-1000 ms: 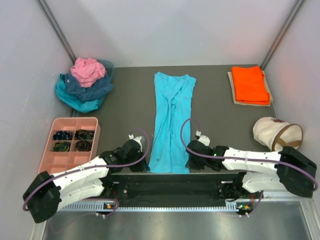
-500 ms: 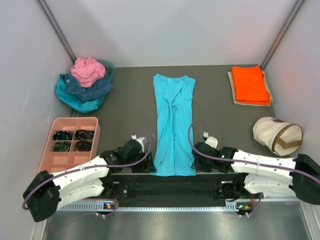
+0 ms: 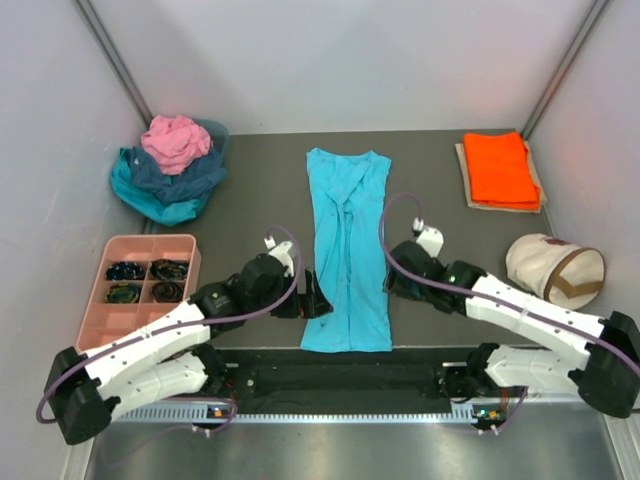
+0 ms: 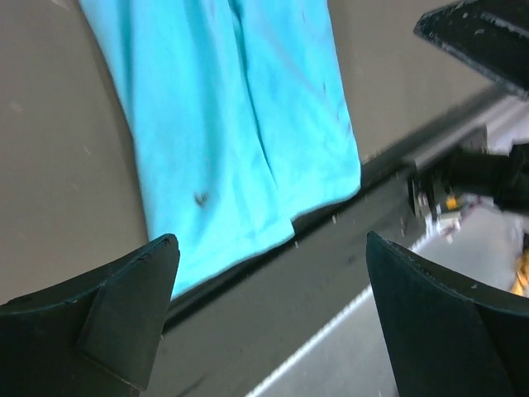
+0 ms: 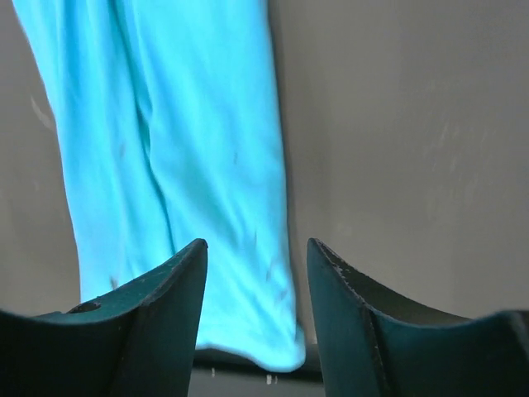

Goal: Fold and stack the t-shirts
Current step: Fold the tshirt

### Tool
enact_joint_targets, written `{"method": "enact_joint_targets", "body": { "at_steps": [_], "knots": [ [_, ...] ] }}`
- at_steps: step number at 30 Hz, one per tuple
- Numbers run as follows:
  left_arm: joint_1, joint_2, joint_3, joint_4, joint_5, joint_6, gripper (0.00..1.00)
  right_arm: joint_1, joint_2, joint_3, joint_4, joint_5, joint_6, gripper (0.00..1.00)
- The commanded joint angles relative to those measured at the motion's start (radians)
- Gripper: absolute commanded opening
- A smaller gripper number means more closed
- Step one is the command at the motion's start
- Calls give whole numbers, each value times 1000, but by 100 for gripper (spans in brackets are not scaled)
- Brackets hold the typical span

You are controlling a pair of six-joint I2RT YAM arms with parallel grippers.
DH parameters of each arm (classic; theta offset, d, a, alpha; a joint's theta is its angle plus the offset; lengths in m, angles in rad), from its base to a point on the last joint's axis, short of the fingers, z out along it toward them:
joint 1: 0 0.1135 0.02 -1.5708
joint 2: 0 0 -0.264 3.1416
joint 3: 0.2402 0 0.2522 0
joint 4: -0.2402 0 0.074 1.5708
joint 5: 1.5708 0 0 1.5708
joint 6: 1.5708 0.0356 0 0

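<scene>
Left claw (image 3: 313, 296) wide, right claw (image 3: 392, 283) partly open, both empty. Move both up and away from the narrow-folded turquoise cloth t-shirt's hem corners.

Soft, even light fills the overhead view, which is sharp throughout; the metal strip (image 3: 350, 455) along the bottom edge carries a pale sheen. Both wrist views are blurrier: the table behind the dark fingertips (image 4: 124, 306) at the bottom looks smeared, and the turquoise t-shirt (image 5: 165, 124) looks slightly overexposed.
</scene>
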Motion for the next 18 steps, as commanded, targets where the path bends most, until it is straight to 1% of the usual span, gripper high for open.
{"method": "enact_joint_targets", "body": {
  "at_steps": [1,2,3,4,5,6,7,8,9,10,11,12,15,16,17,18],
  "knots": [
    [-3,35,39,29,-197,21,99,-136,122,119,171,-46,-245,52],
    [-3,43,33,74,-243,24,99,-179,156,151,182,-62,-300,52],
    [-2,55,30,91,-268,27,99,-196,197,223,196,-75,-328,52],
    [-2,87,31,102,-288,33,99,-208,277,261,217,-100,-380,52],
    [-2,107,34,118,-312,35,99,-233,328,350,222,-111,-403,52],
    [1,127,39,134,-317,40,99,-242,372,396,226,-122,-426,51],
    [4,173,51,147,-317,49,99,-254,464,441,231,-140,-461,51],
    [7,195,57,157,-311,52,99,-279,507,526,236,-155,-474,51],
    [11,234,68,179,-294,55,99,-294,547,568,240,-174,-484,50],
    [12,250,71,190,-280,61,99,-307,634,610,249,-213,-500,50],
    [15,265,74,199,-273,61,99,-319,671,691,253,-235,-509,50],
    [17,285,77,213,-257,64,99,-342,717,734,251,-253,-520,49],
    [26,305,83,211,-246,72,99,-376,872,915,211,-312,-558,48],
    [29,305,83,208,-245,78,99,-380,908,962,191,-316,-584,47],
    [38,301,83,207,-243,79,99,-383,979,1049,153,-321,-596,47],
    [44,296,80,202,-242,82,99,-390,1007,1087,141,-321,-612,46]
  ]
}}
